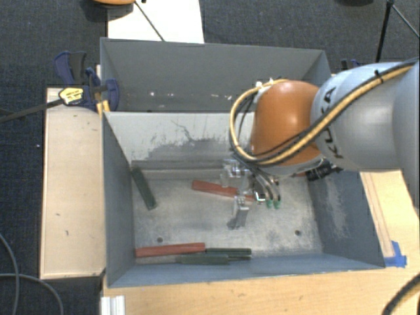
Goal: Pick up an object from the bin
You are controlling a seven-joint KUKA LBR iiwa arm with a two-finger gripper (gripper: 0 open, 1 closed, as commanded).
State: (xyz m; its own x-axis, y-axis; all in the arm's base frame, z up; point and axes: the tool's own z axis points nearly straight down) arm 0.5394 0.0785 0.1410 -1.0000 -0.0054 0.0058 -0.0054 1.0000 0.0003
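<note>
Near the middle of the bin (197,71), a red-orange flat stick (211,188) lies with its right end at the gripper (241,207), whose opening I cannot tell. It looks light, stiff and perhaps slick; a pinch across its narrow width, mid-length, should hold best.

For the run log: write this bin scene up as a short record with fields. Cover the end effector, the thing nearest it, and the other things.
container: grey metal bin
end effector: low over the bin floor, right of middle
nearest thing: red flat stick lying on the floor, its right end at the end effector; contact cannot be told
left side: dark grey bar, slanted, near the left wall
near wall: reddish-brown stick and dark green stick, lying along it, close together
grasp: cannot tell
</note>
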